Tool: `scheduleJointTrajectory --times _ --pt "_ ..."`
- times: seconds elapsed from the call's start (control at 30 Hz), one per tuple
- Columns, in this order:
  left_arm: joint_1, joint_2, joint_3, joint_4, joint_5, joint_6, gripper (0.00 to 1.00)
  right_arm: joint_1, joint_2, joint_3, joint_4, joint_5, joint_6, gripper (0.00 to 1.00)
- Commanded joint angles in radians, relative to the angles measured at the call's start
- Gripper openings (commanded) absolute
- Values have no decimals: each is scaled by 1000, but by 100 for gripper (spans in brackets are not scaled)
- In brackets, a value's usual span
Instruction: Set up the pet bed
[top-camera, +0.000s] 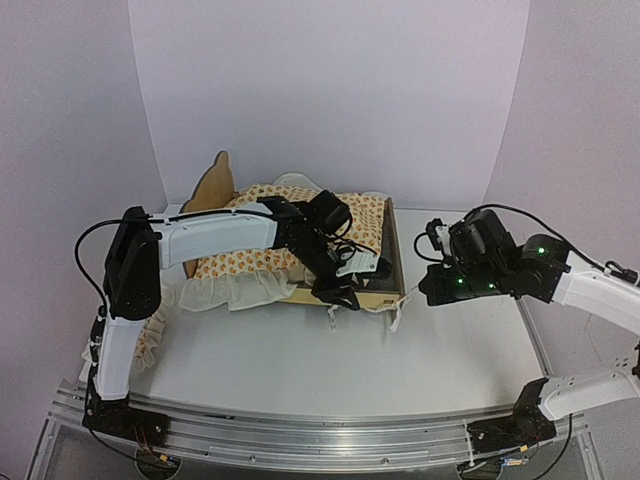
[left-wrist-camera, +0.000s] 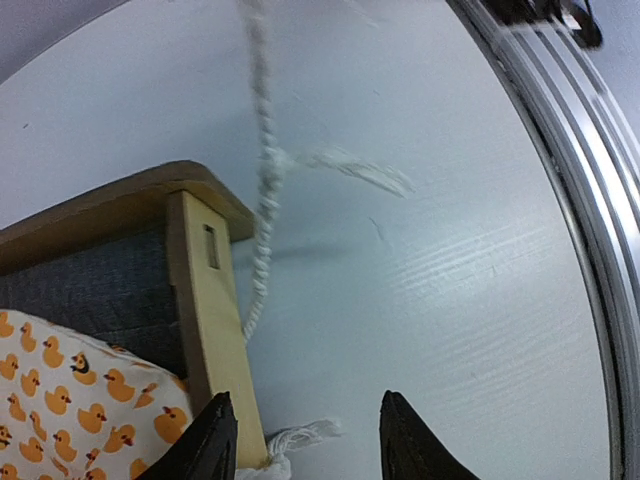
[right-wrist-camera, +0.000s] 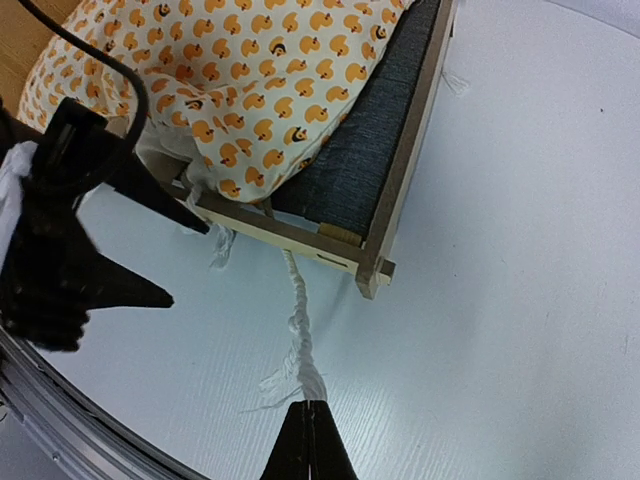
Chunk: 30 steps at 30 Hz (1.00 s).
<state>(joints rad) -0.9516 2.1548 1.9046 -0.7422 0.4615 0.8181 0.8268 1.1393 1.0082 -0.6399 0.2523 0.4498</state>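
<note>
the pet bed (top-camera: 394, 250) sits mid-frame in the top view, with a duck-print cushion (right-wrist-camera: 250, 90) inside. the left wrist view shows the left gripper (left-wrist-camera: 305, 445) partly open and empty beside the bed's corner. the right wrist view, at its bottom edge, shows the right gripper (right-wrist-camera: 310, 440) pinched shut on a white tie (right-wrist-camera: 297, 320).

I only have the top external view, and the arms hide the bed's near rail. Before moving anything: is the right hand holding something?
Observer: Yes. The right wrist view shows the right hand shut on a white tie cord, taut from the near rail of the pet bed, close to its corner.
Operator: And the left hand?
Observer: The left hand is open. A frayed cord end lies between its fingers, ungripped.
</note>
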Motion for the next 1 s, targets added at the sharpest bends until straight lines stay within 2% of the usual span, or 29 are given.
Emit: scheduleJointTrajectory --times 0.0,0.1,0.27,0.5,0.7,0.83,0.97 --pt "12 -112 -19 100 -27 -438 51 -4 13 78 5 -31 -25 0" --pt "11 -146 -31 60 -77 -642 53 -4 11 117 3 -32 -55 0" --pt "6 -176 -192 125 -230 -840 53 -4 51 139 2 -48 -83 0" --pt "-15 -98 -190 170 -331 -881 47 -6 51 116 6 -70 -104 0" --pt "-15 -67 -213 222 -371 -847 27 -5 -3 68 28 -67 -84 0" --pt "-15 -42 -177 212 -347 -855 2 -5 -22 49 37 -73 -74 0" --pt "-14 -51 -122 165 -254 -858 0 -6 -15 51 36 -79 -76 0"
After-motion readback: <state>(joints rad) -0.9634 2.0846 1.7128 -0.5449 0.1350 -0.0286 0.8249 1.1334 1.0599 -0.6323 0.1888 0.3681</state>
